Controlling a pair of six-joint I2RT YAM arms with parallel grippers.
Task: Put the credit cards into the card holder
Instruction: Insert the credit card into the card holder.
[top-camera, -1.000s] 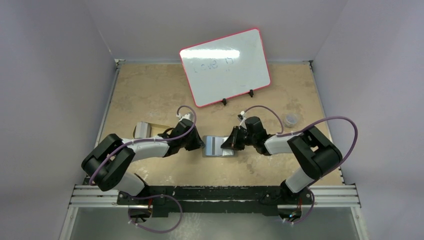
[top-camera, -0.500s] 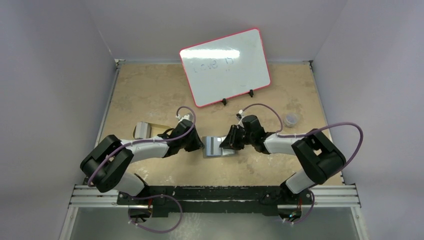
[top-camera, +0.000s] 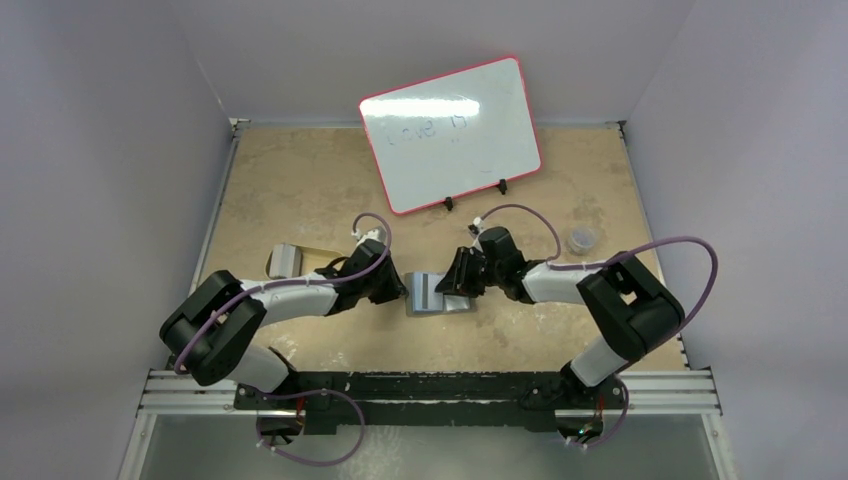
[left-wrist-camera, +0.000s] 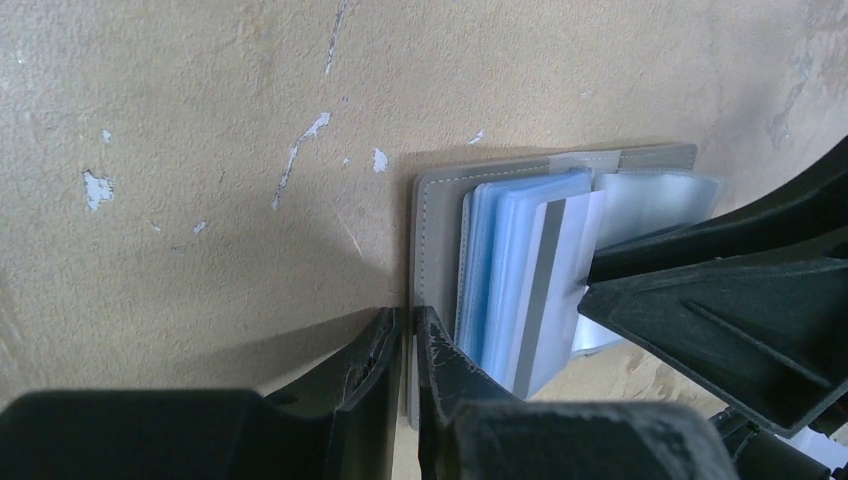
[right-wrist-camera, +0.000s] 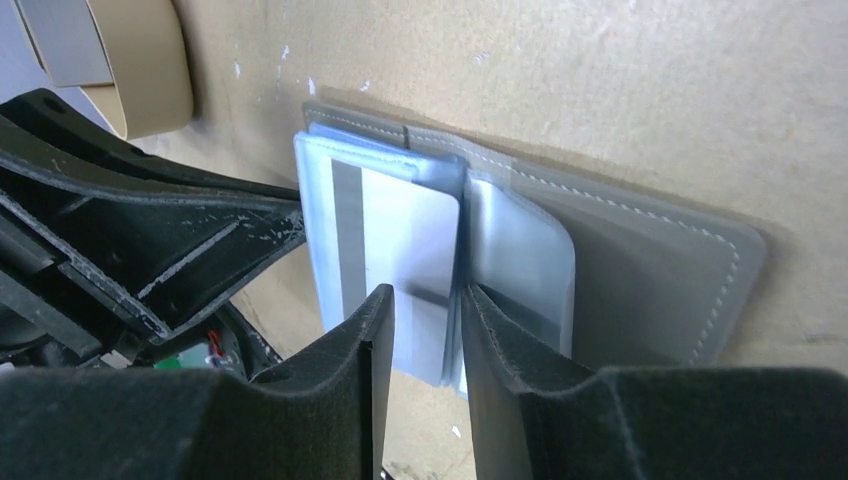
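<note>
The card holder (top-camera: 437, 294) lies open mid-table, a grey wallet (left-wrist-camera: 436, 228) with blue-grey sleeves. A white credit card (right-wrist-camera: 400, 230) with a grey stripe (left-wrist-camera: 560, 275) sits in a sleeve on its left half, part of it sticking out. My left gripper (left-wrist-camera: 409, 335) is shut on the wallet's left edge (top-camera: 403, 291). My right gripper (right-wrist-camera: 427, 312) hovers over the card's near edge, fingers apart, nothing pinched between them (top-camera: 462, 280). The right half of the grey cover (right-wrist-camera: 650, 270) lies flat on the table.
A gold tin (top-camera: 290, 260) with its lid lies just behind the left forearm (right-wrist-camera: 150, 70). A white board with a red rim (top-camera: 450, 135) stands at the back. A small round grey cap (top-camera: 582, 239) sits at the right.
The right gripper has opened from shut and its wrist has shifted slightly left and back. The left gripper and the card holder have stayed put.
</note>
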